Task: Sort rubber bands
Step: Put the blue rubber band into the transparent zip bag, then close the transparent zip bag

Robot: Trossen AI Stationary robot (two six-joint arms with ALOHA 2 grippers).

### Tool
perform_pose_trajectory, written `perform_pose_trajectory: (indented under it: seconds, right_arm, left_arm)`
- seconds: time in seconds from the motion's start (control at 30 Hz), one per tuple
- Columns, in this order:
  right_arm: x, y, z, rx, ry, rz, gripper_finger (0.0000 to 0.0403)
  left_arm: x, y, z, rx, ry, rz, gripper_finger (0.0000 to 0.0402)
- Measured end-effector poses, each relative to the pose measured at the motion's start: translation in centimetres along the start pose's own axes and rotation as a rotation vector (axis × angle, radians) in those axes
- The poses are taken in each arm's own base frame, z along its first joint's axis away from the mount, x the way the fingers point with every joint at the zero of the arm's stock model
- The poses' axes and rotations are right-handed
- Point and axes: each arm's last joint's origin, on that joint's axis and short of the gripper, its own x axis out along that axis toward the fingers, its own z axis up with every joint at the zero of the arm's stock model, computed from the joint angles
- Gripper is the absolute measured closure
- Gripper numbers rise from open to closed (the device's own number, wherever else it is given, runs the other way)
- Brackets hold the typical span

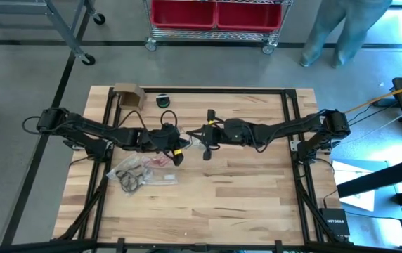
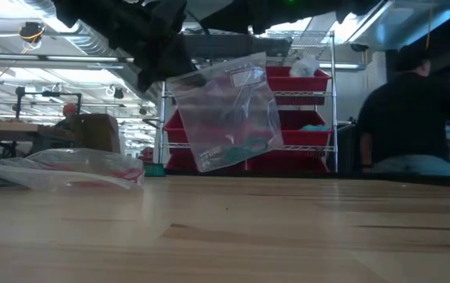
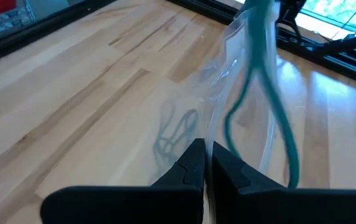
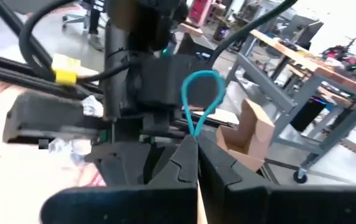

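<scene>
Both arms are meeting over the middle of the tabletop (image 1: 243,190). The left tool (image 3: 206,167) is pinching the edge of a clear plastic zip bag (image 2: 226,110), its two dark fingers (image 3: 187,168) pressed together on the film. In the low view the bag is hanging tilted, clear of the tabletop, with a few teal rubber bands lying in its lower corner.

The right tool (image 4: 196,149) is facing the left one from close by, its fingers (image 4: 181,163) shut on a teal rubber band (image 4: 201,99). In the right wrist view the loop is standing up from between the fingertips, directly in front of the left arm's wrist. In the left wrist view a teal band is dangling just ahead of the left tool's tips, alongside the bag's clear wall; whether it is inside or outside the film cannot be told.

Below and to the left tool's own side, a second clear bag (image 1: 139,171) is lying flat on the tabletop with black and red rubber bands (image 1: 129,180) gathered on or in it. Beyond the left arm, near the far edge, a small cardboard box (image 1: 128,94) and a small dark round object (image 1: 164,100) are sitting side by side.
</scene>
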Motion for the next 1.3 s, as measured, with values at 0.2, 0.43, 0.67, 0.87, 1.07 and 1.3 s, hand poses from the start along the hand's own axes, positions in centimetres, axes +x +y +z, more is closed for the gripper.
perform_pose_trajectory:
  seconds: [0.2,0.43,0.67,0.87,1.07,1.3]
  right_arm:
    - [-0.1,-0.2,0.1,0.001,0.022,-0.063,0.0403]
    - [-0.3,-0.3,-0.1,0.007,0.07,-0.095,0.0403]
    - [-0.2,-0.2,0.5,0.051,0.05,-0.015,0.0403]
    - [-0.2,-0.2,0.2,0.126,0.078,-0.013,0.0399]
    - [-0.2,0.0,-0.2,0.112,0.123,-0.003,0.0374]
    - [-0.3,0.0,-0.6,0.139,0.164,-0.026,0.0338]
  left_arm:
    - [0.2,0.6,-0.1,-0.05,0.028,0.015,0.0401]
    - [0.2,0.9,-0.4,-0.051,0.076,0.016,0.0402]
    - [0.3,0.9,-0.3,-0.038,0.064,0.013,0.0402]
    - [0.3,0.9,-0.3,-0.015,0.062,0.018,0.0401]
    - [0.3,0.9,-0.2,-0.015,0.06,0.018,0.0402]
    - [0.2,1.0,-0.2,-0.039,0.058,0.02,0.0402]
